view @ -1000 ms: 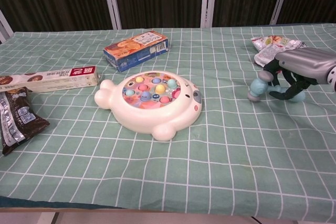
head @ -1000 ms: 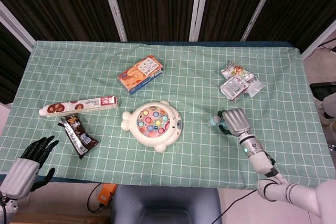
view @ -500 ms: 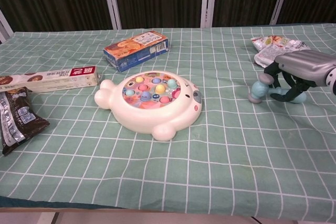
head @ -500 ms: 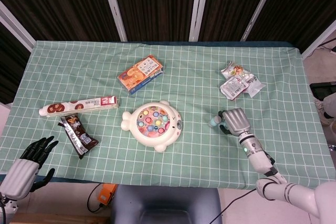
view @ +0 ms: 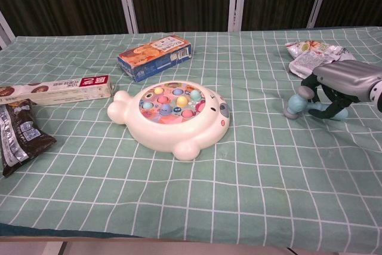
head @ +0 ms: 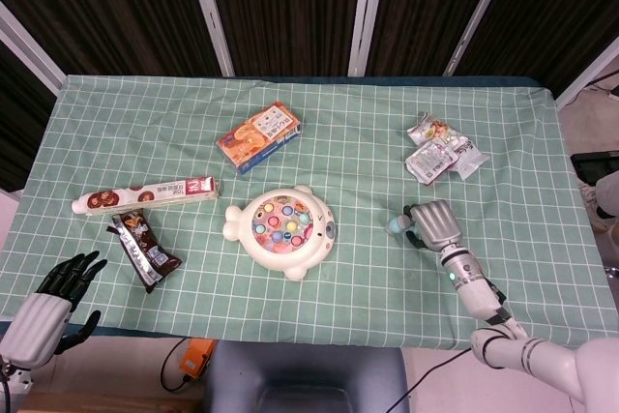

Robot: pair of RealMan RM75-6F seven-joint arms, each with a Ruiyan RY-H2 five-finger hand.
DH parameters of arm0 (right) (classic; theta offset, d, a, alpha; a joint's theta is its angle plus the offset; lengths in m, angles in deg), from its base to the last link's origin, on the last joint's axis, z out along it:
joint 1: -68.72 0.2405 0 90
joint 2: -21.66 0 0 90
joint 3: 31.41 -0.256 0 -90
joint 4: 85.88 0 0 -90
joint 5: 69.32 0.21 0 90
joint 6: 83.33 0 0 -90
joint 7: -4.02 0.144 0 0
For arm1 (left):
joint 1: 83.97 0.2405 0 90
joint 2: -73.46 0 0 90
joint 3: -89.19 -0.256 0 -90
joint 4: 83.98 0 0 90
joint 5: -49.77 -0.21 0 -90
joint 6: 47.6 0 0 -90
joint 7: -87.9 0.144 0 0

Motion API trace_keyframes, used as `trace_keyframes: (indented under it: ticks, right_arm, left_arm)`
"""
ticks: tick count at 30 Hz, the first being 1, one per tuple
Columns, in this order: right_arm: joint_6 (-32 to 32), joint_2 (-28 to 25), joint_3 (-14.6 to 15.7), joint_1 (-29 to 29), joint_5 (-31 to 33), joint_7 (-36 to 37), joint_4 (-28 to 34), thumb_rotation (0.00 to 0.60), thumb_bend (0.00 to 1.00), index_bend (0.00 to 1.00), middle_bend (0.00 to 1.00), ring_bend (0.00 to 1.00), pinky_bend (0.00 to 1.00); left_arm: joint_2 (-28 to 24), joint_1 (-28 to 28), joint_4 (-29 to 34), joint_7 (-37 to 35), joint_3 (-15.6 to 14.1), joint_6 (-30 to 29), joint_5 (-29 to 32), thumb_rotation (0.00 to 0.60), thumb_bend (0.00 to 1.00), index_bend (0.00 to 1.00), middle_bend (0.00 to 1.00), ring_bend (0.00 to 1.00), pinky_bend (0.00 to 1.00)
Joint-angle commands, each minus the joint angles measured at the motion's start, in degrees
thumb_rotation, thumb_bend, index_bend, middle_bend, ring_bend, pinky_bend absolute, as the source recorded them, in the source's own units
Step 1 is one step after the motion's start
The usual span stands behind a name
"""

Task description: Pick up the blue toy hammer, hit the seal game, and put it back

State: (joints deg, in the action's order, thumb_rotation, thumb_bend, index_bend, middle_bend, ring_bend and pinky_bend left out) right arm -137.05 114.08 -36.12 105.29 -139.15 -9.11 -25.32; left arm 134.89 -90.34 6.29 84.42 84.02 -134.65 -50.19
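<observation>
The blue plastic toy hammer (head: pixel 395 225) lies on the green checked table (head: pixel 338 142) under our right hand (head: pixel 433 224); our left hand (head: pixel 48 309) hangs with fingers spread. In the chest view, our right fingers (view: pixel 329 98) arch around the hammer (view: pixel 310 108), right of the white seal game (view: pixel 171 114).

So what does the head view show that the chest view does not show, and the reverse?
Only the head view shows the left robot hand, open at the table's near left corner, and the full cookie box.

Only the chest view shows, from the side, the right robot hand with its fingers around the blue toy hammer, which lies low on the cloth.

Both show the seal game, the orange box and the snack packets.
</observation>
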Motion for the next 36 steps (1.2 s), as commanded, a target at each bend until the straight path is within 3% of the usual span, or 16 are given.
trace_keyframes:
  ticks: [1, 15, 36]
  right_arm:
    - [0.09, -0.01, -0.16, -0.12, -0.20, 0.16, -0.11, 0.600, 0.50, 0.94, 0.71, 0.71, 0.77]
    - [0.84, -0.31, -1.09, -0.64, -0.68, 0.73, -0.22, 0.600, 0.46, 0.84, 0.69, 0.68, 0.73]
    - [2.98, -0.47, -2.86, -0.73, 0.82, 1.52, -0.79, 0.600, 0.44, 0.78, 0.65, 0.67, 0.72]
  left_arm:
    - [0.00, -0.01, -0.02, -0.01, 0.01, 0.02, 0.03, 0.600, 0.41, 0.00, 0.03, 0.02, 0.13]
    - [0.03, -0.18, 0.10, 0.26, -0.04, 0.41, -0.01, 0.600, 0.41, 0.00, 0.03, 0.02, 0.13]
    - [0.16, -0.29, 0.18, 0.70, -0.01, 0.81, 0.25, 0.600, 0.41, 0.00, 0.03, 0.02, 0.13]
